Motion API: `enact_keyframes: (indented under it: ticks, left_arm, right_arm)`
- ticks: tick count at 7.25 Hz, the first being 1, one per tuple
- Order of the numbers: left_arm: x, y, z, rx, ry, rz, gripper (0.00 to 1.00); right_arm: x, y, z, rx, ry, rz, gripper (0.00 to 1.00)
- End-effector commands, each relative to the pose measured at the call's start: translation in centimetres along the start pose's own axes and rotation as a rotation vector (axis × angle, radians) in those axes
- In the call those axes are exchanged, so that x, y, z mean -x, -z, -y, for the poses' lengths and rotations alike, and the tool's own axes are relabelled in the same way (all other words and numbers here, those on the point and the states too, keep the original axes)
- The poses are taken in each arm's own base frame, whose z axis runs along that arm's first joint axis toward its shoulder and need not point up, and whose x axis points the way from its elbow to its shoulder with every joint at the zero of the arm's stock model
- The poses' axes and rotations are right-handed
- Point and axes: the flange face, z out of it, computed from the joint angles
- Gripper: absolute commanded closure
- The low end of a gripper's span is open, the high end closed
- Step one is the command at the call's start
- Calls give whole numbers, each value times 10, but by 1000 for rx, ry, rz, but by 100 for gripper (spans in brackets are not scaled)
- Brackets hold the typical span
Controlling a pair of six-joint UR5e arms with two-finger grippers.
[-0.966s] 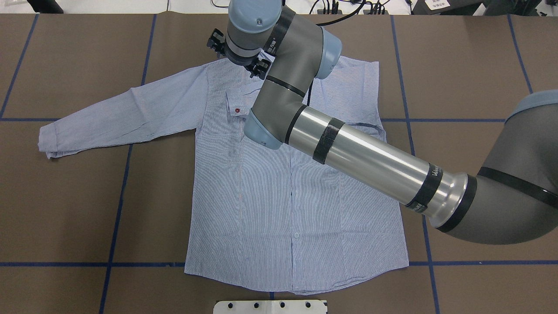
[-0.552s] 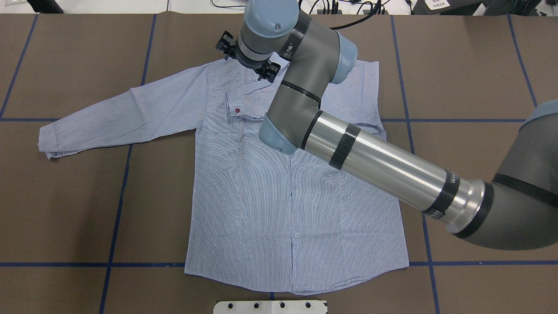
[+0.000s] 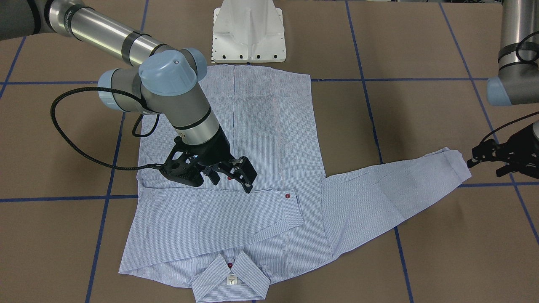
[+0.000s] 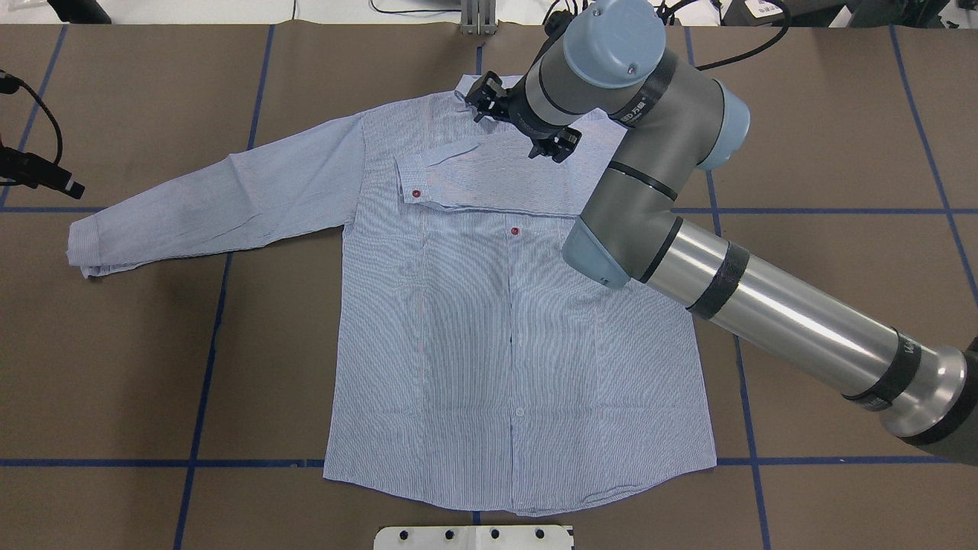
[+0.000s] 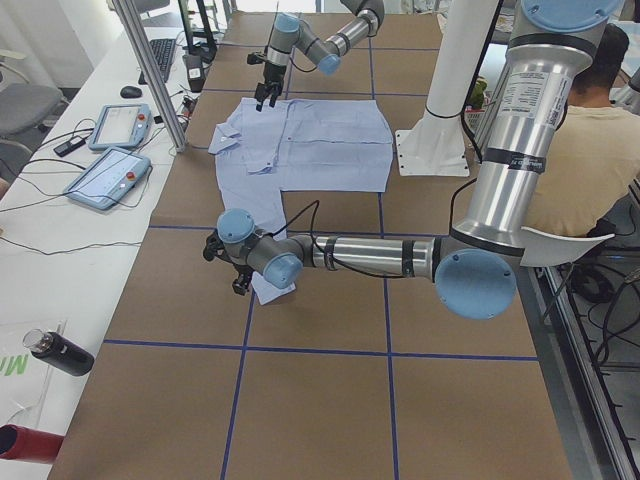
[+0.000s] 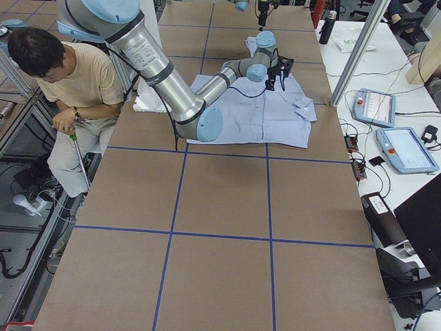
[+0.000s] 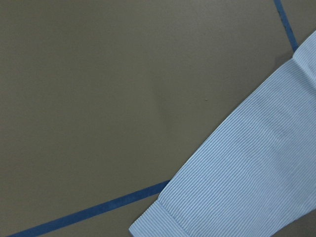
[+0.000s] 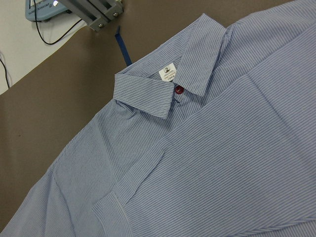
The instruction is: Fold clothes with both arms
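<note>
On the brown table (image 3: 421, 261), the striped shirt (image 3: 269, 126) lies flat, one sleeve (image 3: 219, 214) folded across its chest. The right gripper (image 3: 230, 182) hangs over that sleeve, fingers spread and empty. The left gripper (image 3: 485, 167), half cut off at the frame edge, looks parted beside the outstretched cuff (image 3: 457, 165), holding nothing.

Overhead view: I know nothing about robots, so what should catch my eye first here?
A striped blue-and-white shirt lies spread flat on the brown table, one sleeve folded across its chest and the other sleeve stretched out to the view's left. A big silver right arm reaches in from the right, its black end effector open over the shirt's upper part.
</note>
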Motion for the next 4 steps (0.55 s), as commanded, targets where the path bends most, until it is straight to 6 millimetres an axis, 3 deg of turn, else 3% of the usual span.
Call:
enact_keyframes:
  ticks: [1, 2, 4]
  left_arm:
    - [12, -24, -8, 24, 22, 7, 17]
    - [17, -43, -17, 61, 41, 10, 19]
    - [18, -46, -20, 68, 45, 11, 31]
  right_arm:
    - [-4, 0, 1, 0, 0, -1, 1]
    - [-4, -1, 0, 2, 0, -1, 1]
    - [-3, -2, -5, 4, -5, -1, 1]
